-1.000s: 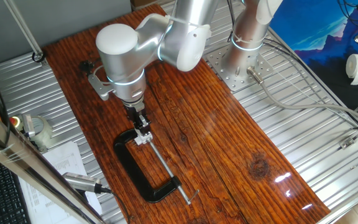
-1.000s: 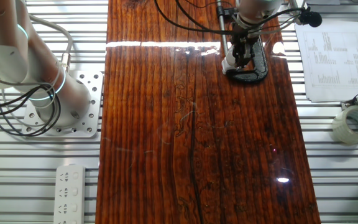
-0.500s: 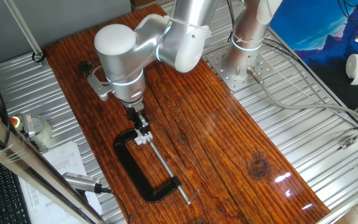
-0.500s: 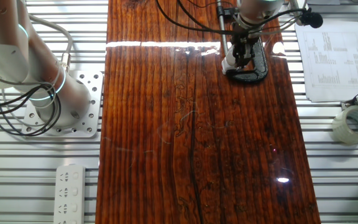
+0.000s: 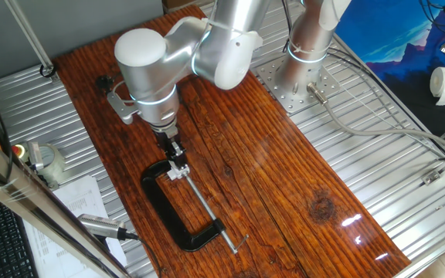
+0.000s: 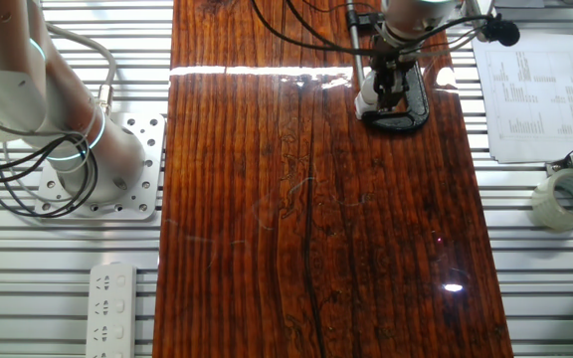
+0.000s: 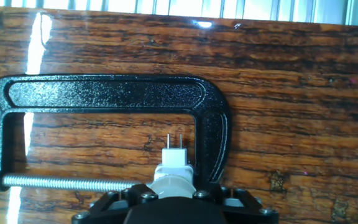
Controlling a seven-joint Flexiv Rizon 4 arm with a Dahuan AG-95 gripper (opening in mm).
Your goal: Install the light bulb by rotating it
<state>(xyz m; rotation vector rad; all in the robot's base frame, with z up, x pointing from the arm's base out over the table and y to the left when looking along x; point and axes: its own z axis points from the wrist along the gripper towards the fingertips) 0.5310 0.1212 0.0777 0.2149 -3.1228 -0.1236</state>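
Note:
In the hand view the light bulb (image 7: 173,185) shows as a pale rounded head at the bottom edge. It sits on the small white socket block (image 7: 174,160), whose two thin pins point away from me. My gripper (image 7: 173,198) is shut on the bulb, with a black finger on each side. The socket is held in the mouth of a big black C-clamp (image 7: 104,93) lying flat on the wooden board. In one fixed view the gripper (image 5: 174,153) points straight down onto the socket (image 5: 178,171). The other fixed view shows the gripper (image 6: 386,85) over the clamp (image 6: 396,119). The bulb's screw base is hidden.
The clamp's long screw (image 5: 207,208) runs toward the board's near edge. A tape roll (image 6: 567,199) and printed sheets (image 6: 530,94) lie on the metal bench beside the board. The arm's base (image 5: 300,77) stands at the back. A cabled tool (image 5: 103,226) lies left of the clamp.
The big wrist joint above the gripper has shifted slightly left in one fixed view. The gripper stays over the socket, and the clamp has not moved.

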